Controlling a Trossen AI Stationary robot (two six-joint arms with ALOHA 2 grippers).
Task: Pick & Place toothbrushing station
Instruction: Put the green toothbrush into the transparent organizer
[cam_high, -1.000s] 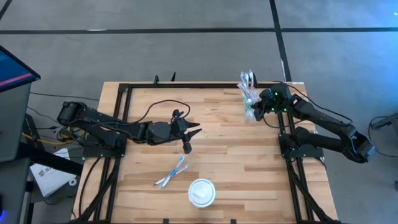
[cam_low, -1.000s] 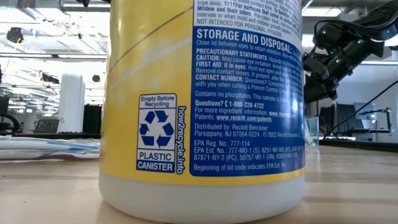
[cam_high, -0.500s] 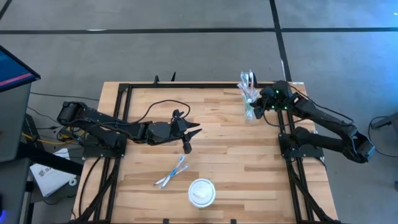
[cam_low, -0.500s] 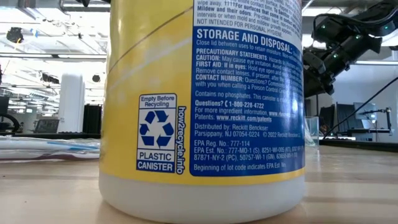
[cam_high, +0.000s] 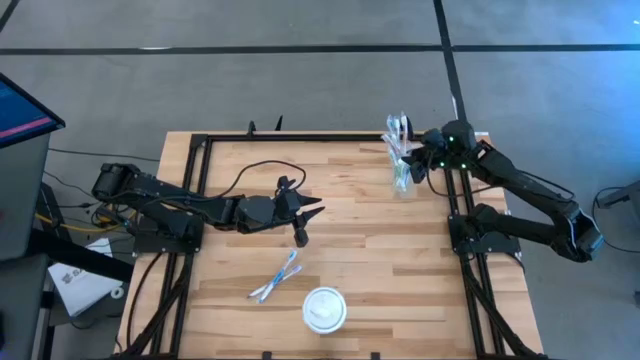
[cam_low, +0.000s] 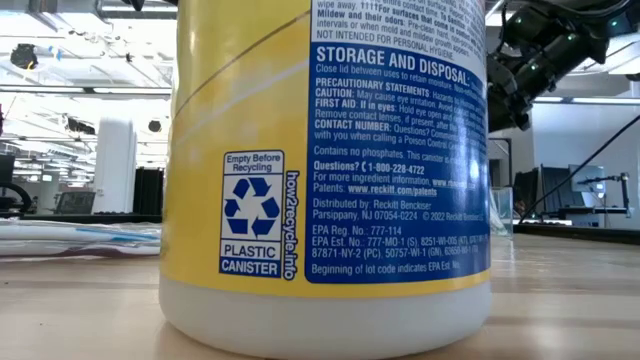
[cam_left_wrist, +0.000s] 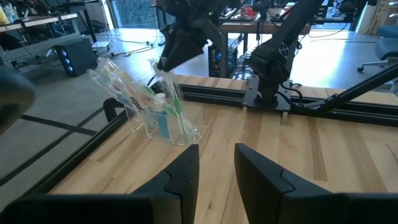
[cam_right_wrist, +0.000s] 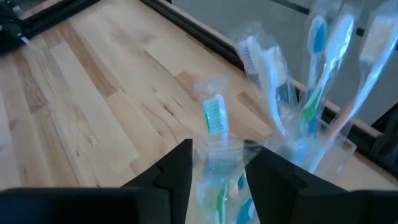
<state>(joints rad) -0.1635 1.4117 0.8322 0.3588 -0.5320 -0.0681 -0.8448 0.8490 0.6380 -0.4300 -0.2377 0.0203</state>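
Note:
A clear tumbler (cam_high: 401, 176) with several wrapped toothbrushes (cam_left_wrist: 134, 93) stands on its base at the table's far right, next to the black frame rail. My right gripper (cam_right_wrist: 219, 146) hovers open just above it. A wrapped green toothbrush (cam_right_wrist: 214, 118) rises out of the tumbler between its fingers. My left gripper (cam_high: 316, 208) waits open near the table's middle, pointing toward the tumbler with nothing between its fingers (cam_left_wrist: 186, 171). Two more wrapped toothbrushes (cam_high: 277, 276) lie flat on the wood nearer the front edge. My right gripper's open fingers (cam_right_wrist: 177, 168) slant down from the table's right side. They stand on either side of the green toothbrush's wrapped upper handle (cam_right_wrist: 219, 186). I cannot tell whether they touch the wrapper. The toothbrush stands in the tumbler, leaning.
A yellow canister with a white top (cam_high: 325, 308) stands near the front edge and fills most of the low view (cam_low: 330, 170). Black frame rails (cam_high: 460, 215) run along the table's left, right and far sides. Bare wood lies between the tumbler and the loose toothbrushes.
My right gripper has risen from beside the tumbler and drawn back a little toward the table's far right corner. The tumbler and its toothbrushes stay in place.

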